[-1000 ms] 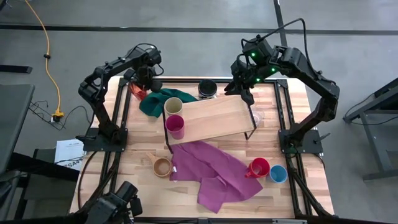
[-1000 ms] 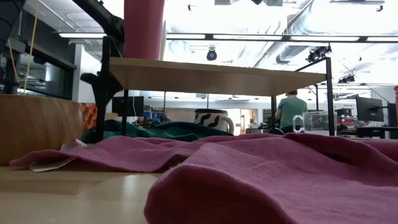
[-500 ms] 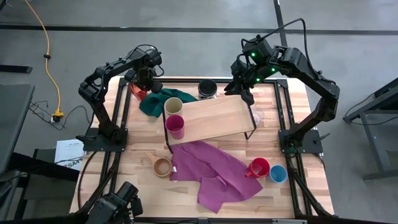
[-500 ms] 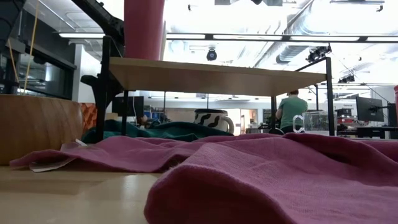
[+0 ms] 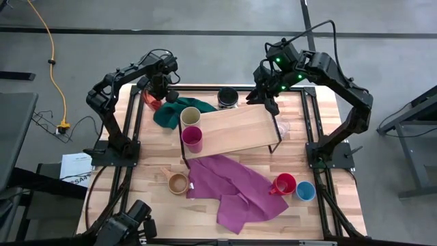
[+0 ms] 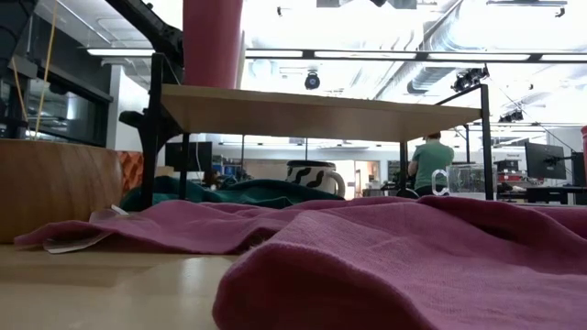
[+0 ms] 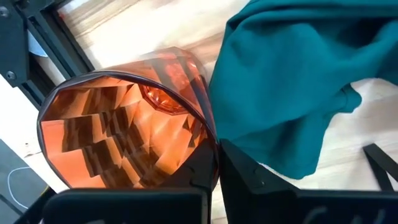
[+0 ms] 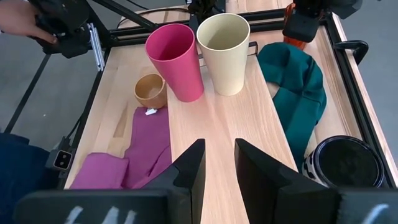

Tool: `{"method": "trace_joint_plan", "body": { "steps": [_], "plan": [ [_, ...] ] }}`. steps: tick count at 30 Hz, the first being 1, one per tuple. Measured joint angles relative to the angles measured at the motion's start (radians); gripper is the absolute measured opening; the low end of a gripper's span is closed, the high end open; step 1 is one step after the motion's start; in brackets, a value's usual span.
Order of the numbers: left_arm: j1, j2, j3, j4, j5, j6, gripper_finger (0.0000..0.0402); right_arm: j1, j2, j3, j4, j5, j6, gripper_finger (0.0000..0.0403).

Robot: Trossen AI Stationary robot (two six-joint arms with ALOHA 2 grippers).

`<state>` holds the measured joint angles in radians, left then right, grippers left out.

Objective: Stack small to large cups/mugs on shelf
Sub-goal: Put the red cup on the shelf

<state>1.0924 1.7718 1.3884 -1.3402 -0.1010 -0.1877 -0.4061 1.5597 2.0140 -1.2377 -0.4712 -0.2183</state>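
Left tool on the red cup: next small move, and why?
Probably lift straight up. The left tool is shut on the translucent red cup's rim, beside the green cloth; the cream cup and magenta cup already stand on the shelf.

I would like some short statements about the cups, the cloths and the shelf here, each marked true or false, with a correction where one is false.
1. The left claw is shut on the red cup's rim. True.
2. The magenta cup stands on the shelf. True.
3. The blue cup is on the shelf. False: it stands on the table beside the red mug.
4. The wooden cup lies on the green cloth. False: it is beside the purple cloth.
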Motion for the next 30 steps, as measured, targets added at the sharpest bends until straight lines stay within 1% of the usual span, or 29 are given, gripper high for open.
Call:
{"method": "trace_joint_plan", "body": {
  "steps": [6, 12, 17, 23, 27, 30],
  "plan": [
    [-0.013, -0.003, 0.004, -0.013, -0.005, 0.012, 0.0004, 0.0, 0.0, 0.0, 0.016, 0.0, -0.003, 0.0078],
    [-0.013, -0.003, 0.067, -0.058, -0.027, 0.055, 0.0003, 0.0, 0.0, 0.0, 0.027, 0.0, -0.008, 0.0078],
    [-0.013, -0.003, 0.166, -0.098, -0.05, 0.093, 0.0002, 0.0, 0.0, 0.0, 0.031, 0.0, -0.011, 0.0078],
    [-0.014, -0.004, 0.326, -0.127, -0.057, 0.138, 0.0001, 0.0, 0.0, 0.0, 0.038, 0.001, -0.019, 0.0078],
    [-0.028, -0.004, 0.431, -0.156, -0.08, 0.166, 0.0001, 0.0, 0.0, 0.0, 0.039, 0.001, -0.023, 0.0078],
    [-0.039, -0.005, 0.496, -0.195, -0.07, 0.2, 0.0, 0.0, 0.0, 0.0, 0.039, 0.001, -0.026, 0.0078]
  ]
}}
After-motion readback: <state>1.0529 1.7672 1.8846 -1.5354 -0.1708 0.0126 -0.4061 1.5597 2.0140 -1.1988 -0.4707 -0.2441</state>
